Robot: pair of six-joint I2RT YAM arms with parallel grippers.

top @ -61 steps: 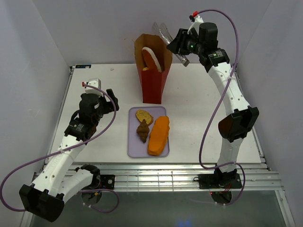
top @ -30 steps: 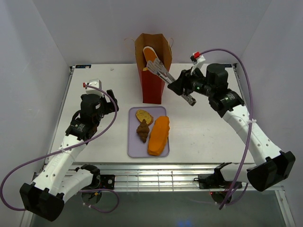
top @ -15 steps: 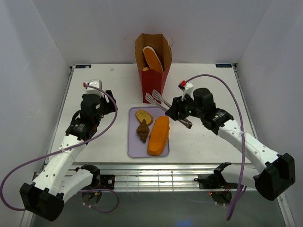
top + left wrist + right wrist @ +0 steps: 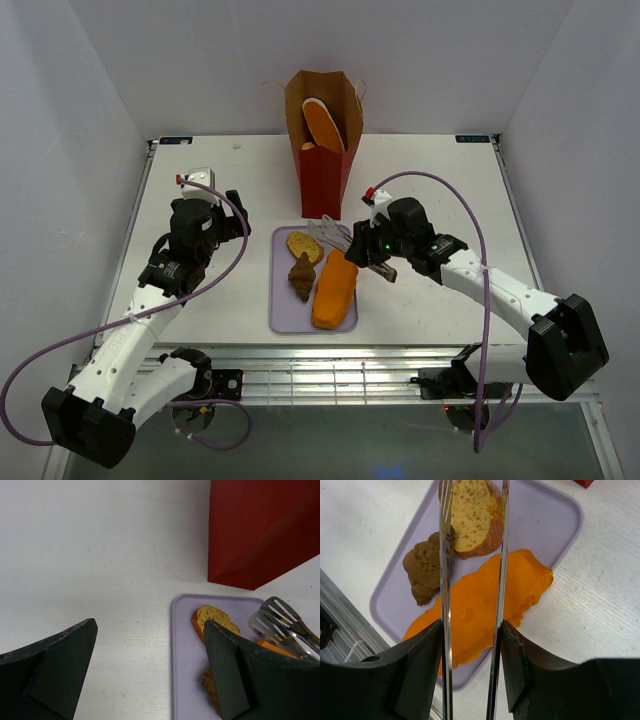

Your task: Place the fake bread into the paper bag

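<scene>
Right end effector: I am clenching it on the tongs, whose arms are running between my fingers, likely for reach into a tall bag.
Tongs: their blades are standing apart over the lavender tray, straddling the orange loaf beside the seeded slice; I cannot tell whether they are touching.
Left end effector: I am holding it released and empty above the surface, left of the tray, out of the way.
Fake bread: loaf, slice and brown croissant are lying on the tray; one orange piece is sitting inside the paper bag, upright behind the tray.
</scene>
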